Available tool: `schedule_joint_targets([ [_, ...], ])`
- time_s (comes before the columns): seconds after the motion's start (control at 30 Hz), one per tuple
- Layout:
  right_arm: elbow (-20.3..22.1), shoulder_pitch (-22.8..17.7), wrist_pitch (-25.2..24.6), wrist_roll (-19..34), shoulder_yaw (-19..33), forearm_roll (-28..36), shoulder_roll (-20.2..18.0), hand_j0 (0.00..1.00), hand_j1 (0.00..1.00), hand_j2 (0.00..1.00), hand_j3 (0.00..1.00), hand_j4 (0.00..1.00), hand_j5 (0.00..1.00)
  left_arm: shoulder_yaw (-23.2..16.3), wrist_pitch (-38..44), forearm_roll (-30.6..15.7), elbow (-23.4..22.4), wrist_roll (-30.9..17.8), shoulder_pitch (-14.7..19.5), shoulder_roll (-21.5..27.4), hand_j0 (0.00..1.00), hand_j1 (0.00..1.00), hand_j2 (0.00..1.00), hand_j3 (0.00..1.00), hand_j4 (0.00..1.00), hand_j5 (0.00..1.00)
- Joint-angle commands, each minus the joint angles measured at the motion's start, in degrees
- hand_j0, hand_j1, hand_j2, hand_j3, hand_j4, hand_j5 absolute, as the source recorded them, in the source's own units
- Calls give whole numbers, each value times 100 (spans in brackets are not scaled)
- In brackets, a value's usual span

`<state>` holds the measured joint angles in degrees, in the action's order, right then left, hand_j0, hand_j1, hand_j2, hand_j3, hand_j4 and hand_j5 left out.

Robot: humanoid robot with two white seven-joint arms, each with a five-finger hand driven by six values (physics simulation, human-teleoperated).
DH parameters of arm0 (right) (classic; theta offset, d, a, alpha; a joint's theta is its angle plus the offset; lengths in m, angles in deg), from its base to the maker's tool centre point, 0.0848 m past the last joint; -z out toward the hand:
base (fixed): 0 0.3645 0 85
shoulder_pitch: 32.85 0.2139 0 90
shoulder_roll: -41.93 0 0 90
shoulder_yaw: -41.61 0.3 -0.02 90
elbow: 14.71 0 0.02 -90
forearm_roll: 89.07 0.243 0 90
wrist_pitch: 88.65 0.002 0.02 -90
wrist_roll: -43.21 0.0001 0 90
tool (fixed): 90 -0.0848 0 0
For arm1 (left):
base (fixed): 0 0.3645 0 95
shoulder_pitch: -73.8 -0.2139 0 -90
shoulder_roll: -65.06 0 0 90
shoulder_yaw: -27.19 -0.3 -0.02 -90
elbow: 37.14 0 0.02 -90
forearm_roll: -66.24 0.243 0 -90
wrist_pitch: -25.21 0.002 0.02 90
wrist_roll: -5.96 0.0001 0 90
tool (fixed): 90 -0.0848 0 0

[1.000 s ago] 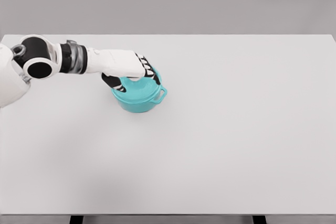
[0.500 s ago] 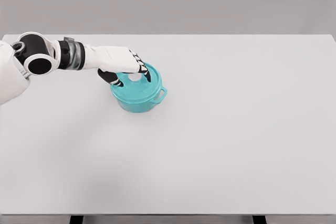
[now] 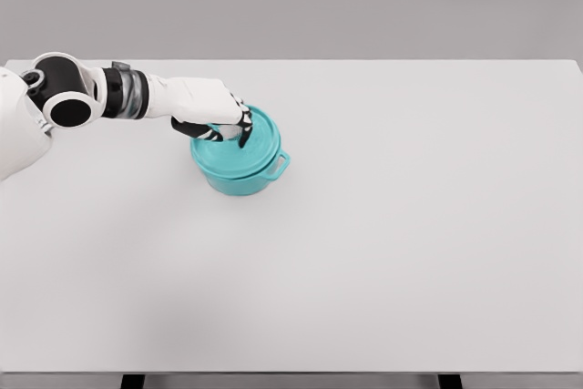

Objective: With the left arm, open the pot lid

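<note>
The pot point(image 3: 239, 163) sits in the upper left part of the frame, left of the middle, on the white table point(image 3: 383, 225); you see it as a teal, round-bodied vessel with a small loop handle point(image 3: 280, 167) sticking out at its lower right side. Its lid point(image 3: 248, 140) is teal as well and lies on top of the pot, covering the mouth, with its rim following the pot's rim all the way round as far as you can make out. At the middle of the lid you can pick out a pale knob point(image 3: 231, 132), mostly covered by fingers. The left hand point(image 3: 211, 108) reaches in from the left of the frame and lies over the left half of the lid, its white back turned up toward you. Its fingers point(image 3: 242, 130), banded black and white, curl down onto the lid around the knob, and the dark thumb point(image 3: 189, 127) comes under from the near side, so the hand looks closed on the knob. Behind the hand you see the grey wrist cuff, the black elbow joint and the white forearm running to the left edge of the frame.
</note>
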<state>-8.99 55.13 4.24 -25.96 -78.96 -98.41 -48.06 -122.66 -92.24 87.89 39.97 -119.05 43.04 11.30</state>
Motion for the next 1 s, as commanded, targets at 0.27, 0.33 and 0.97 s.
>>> schedule_joint_targets([
  [0.27,0,0,1,9,-1,2,-1,100,100,100,100,100,100,0,-84,15,33,1,202,542,32,32,32,32,32,32],
  [0.33,0,0,1,9,-1,2,-1,100,100,100,100,100,100,0,-242,23,41,1,237,832,32,32,32,32,32,32],
  [0.97,0,0,1,0,-1,2,-1,100,100,100,100,100,100,-1,-550,1017,-301,1,-229,1606,100,100,100,100,100,100],
])
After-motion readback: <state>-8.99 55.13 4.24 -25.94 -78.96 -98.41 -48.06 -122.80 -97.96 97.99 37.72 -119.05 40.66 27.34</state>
